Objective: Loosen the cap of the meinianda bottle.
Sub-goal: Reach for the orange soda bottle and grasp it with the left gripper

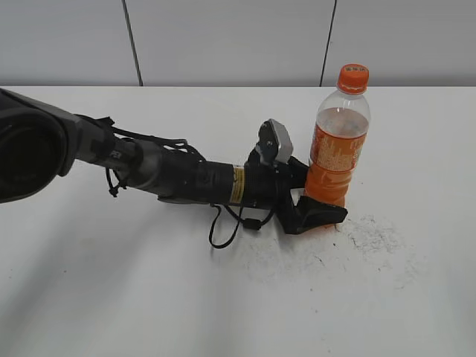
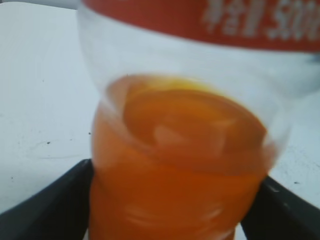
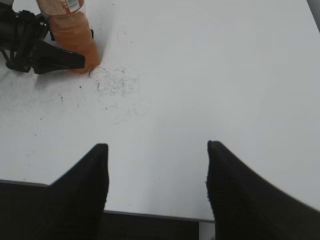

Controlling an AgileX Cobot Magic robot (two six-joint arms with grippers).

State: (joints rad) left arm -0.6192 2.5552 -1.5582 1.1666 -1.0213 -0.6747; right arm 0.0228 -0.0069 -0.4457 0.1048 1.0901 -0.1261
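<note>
The meinianda bottle (image 1: 338,149) stands upright on the white table, clear plastic with orange drink and an orange label. Its orange cap (image 1: 352,77) sits on top, untouched. My left gripper (image 1: 321,212) is open around the bottle's lower body, one finger on each side. In the left wrist view the bottle (image 2: 180,160) fills the frame between the two black fingers (image 2: 170,210). My right gripper (image 3: 156,150) is open and empty above the table's near edge, far from the bottle (image 3: 72,40), which shows at the top left of the right wrist view. The right arm is out of the exterior view.
The left arm (image 1: 149,167) stretches across the table from the left, with a loose black cable (image 1: 223,230) hanging under it. Scuff marks (image 1: 372,234) mark the table right of the bottle. The table's front edge (image 3: 150,215) shows below the right gripper.
</note>
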